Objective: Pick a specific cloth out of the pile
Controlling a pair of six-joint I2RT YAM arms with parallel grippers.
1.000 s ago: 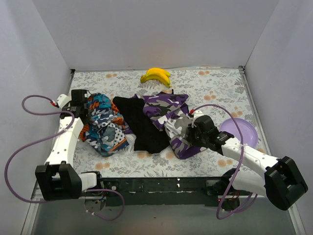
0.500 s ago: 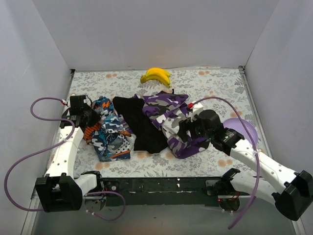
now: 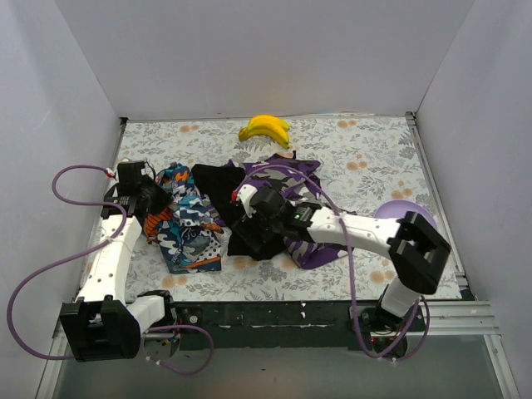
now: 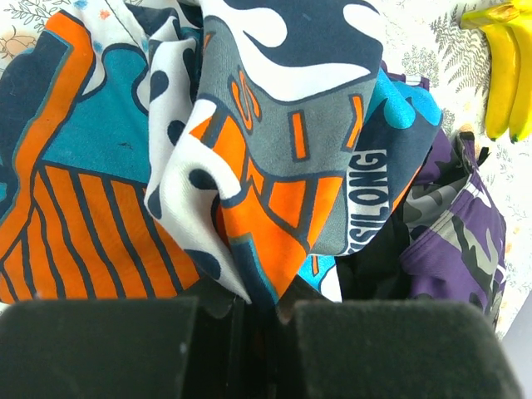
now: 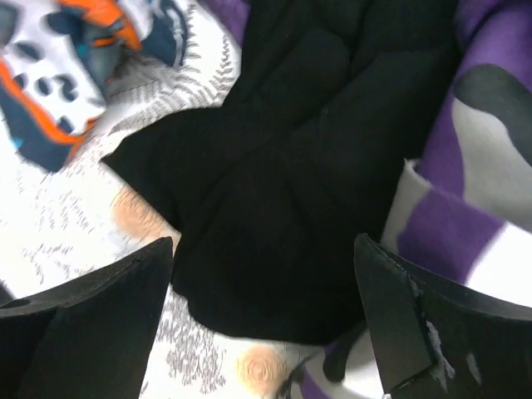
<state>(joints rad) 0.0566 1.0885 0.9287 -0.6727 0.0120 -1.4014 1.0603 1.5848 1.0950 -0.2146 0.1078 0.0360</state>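
Table (image 3: 366, 150): flat, covered in a leaf-and-flower print, carries the pile.
Pile (image 3: 224, 208): soft, crumpled fabrics heaped together.
Black cloth (image 5: 266, 199): plain, matte and gently folded, in the middle of the pile, its lower edge spilling onto the table.
Camouflage cloth (image 3: 287, 179): purple, grey and white, on the pile's right side.
Patterned cloth (image 4: 249, 166): orange, blue and white, wrinkled, on the pile's left side.
Right tool (image 5: 262, 245): jaws spread wide over the black cloth, gripping nothing.
Left tool (image 4: 258, 320): pads almost together, pinching a fold of the patterned cloth.
Bananas (image 3: 266, 129): yellow, curved, just beyond the pile.
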